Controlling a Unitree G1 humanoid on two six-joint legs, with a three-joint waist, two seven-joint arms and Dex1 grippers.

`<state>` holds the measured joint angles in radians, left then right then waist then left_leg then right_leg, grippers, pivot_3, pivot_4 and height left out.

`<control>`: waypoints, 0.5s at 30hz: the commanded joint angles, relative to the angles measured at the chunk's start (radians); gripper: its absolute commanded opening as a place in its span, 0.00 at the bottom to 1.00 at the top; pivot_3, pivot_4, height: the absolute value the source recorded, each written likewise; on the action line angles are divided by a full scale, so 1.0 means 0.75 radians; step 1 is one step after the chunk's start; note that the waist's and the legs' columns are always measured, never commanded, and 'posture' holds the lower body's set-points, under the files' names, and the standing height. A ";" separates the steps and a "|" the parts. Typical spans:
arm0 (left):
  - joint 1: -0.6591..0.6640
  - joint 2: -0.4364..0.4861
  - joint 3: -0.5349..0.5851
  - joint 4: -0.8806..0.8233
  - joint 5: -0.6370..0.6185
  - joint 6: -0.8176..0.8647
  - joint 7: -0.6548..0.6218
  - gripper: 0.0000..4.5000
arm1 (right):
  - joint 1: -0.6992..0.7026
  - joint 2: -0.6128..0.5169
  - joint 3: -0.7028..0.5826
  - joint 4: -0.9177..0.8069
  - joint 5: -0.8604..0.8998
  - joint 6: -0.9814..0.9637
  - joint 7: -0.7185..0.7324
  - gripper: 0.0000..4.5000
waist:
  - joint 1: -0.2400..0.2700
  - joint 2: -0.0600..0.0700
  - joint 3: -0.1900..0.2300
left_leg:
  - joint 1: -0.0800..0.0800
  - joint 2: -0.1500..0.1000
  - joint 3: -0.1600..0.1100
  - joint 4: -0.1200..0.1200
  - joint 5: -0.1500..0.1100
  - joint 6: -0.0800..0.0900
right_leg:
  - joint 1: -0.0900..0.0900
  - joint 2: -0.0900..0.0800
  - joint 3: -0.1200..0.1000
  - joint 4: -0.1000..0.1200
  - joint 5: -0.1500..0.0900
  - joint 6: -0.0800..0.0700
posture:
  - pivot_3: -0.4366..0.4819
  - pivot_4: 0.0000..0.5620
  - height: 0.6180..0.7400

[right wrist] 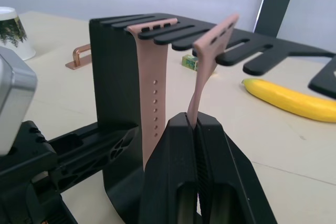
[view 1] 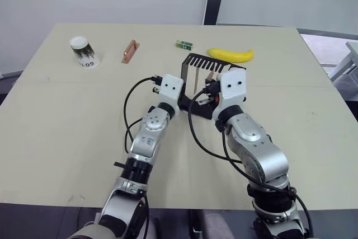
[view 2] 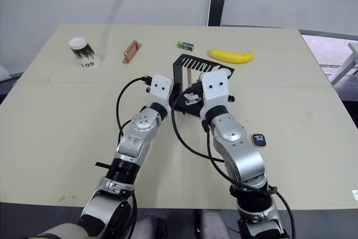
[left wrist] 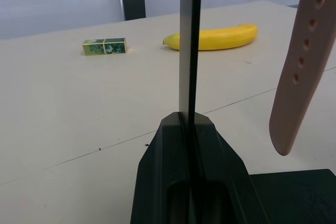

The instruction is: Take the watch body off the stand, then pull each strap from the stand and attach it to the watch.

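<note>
The left gripper [left wrist: 189, 121] is clamping the stand's [view 1: 193, 62] thin upright, while the right gripper [right wrist: 195, 121] is pinching one of the two straps [right wrist: 207, 59] hanging from the comb slots. The right eye view is showing the watch body [view 2: 259, 139] lying on the table [view 1: 67, 116], right of the right arm.

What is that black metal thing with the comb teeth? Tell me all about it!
It's the stand, a black bent-metal bracket standing on the table near the banana. It has a flat foot, a thin upright and a top plate cut into comb slots. Two pinkish straps hang from the slots. The left gripper is shut on the upright's edge; the right gripper pinches one strap.
</note>
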<state>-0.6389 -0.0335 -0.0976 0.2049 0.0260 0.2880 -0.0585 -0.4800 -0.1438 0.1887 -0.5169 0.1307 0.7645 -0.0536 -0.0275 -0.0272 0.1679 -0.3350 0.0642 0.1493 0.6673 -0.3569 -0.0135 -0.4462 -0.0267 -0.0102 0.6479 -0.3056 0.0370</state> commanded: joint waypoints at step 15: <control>-0.029 -0.010 -0.012 -0.006 0.008 -0.020 -0.007 0.00 | 0.133 -0.179 -0.096 -0.250 0.096 0.090 0.288 0.01 | 0.001 0.000 0.000 | 0.000 0.000 0.000 0.000 0.000 0.000 | 0.000 0.000 0.000 0.000 0.000 0.000 | 0.48 0.27 1.00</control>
<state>-0.6429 -0.0336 -0.0981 0.2106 0.0271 0.2858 -0.0593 -0.3766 -0.2718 0.1390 -0.6434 0.1696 0.8363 0.1125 -0.0268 -0.0273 0.1679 -0.3350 0.0639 0.1490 0.6672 -0.3569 -0.0134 -0.4463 -0.0266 -0.0105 0.6477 -0.3056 0.0371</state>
